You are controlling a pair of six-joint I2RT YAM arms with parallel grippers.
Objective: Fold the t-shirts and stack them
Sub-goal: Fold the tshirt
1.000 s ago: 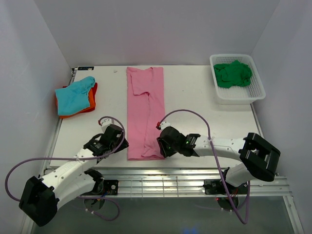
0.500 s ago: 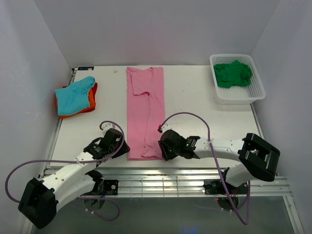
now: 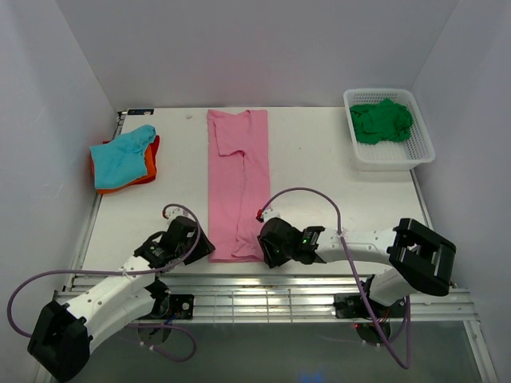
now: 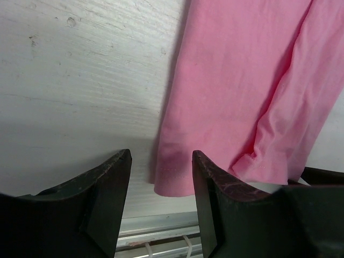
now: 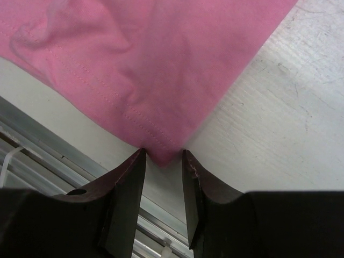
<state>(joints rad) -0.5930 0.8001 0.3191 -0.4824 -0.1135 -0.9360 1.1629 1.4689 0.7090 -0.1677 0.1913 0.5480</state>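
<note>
The pink t-shirt (image 3: 238,183) lies folded into a long strip down the middle of the table. My left gripper (image 3: 206,250) is open at the shirt's near-left corner; in the left wrist view the hem corner (image 4: 172,180) lies between the open gripper (image 4: 161,164). My right gripper (image 3: 263,249) is at the near-right corner; in the right wrist view the gripper (image 5: 163,157) is open, its jaws narrowly apart, with the tip of the pink corner (image 5: 161,134) between them. A teal t-shirt (image 3: 120,155) lies on an orange one (image 3: 145,165) at the far left. A dark green t-shirt (image 3: 382,121) lies in the basket.
A white mesh basket (image 3: 419,152) stands at the back right. The table's metal front rail (image 3: 263,283) runs on the near side of both grippers. A small dark object (image 3: 139,111) sits at the back left corner.
Both grippers have moved toward the near edge and lowered onto the pink t-shirt's near corners. The shirts have not moved.
</note>
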